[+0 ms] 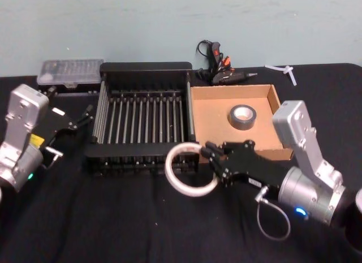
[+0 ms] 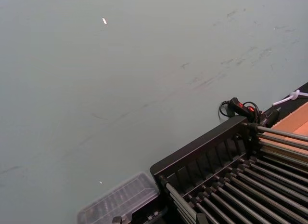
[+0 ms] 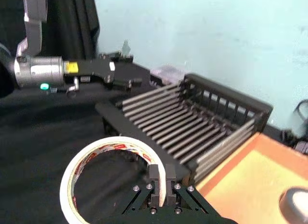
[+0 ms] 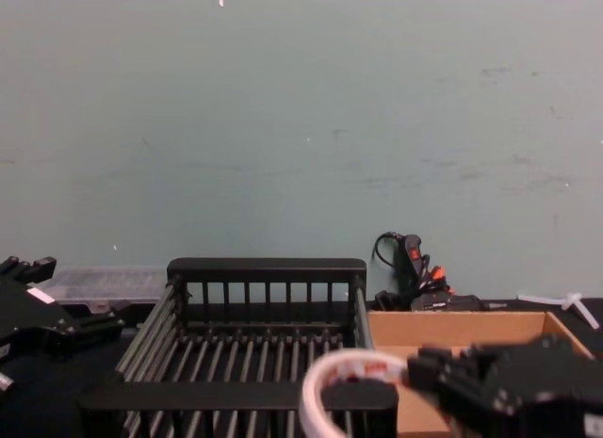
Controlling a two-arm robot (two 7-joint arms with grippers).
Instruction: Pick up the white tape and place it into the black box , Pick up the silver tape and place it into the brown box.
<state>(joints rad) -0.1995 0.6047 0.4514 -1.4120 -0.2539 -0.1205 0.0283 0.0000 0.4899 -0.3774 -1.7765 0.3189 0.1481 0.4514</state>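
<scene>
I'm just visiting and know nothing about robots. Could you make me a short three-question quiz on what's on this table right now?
1. True or false: the silver tape lies inside the brown box.
2. Which gripper grips the white tape? A) left gripper B) right gripper C) neither
3. Fill in: the white tape is at the near right corner of the ____ box, not yet in it.

Key:
1. True.
2. B; its fingers pinch the ring's band, while the left gripper waits at the left side of the black box.
3. Black.
</scene>
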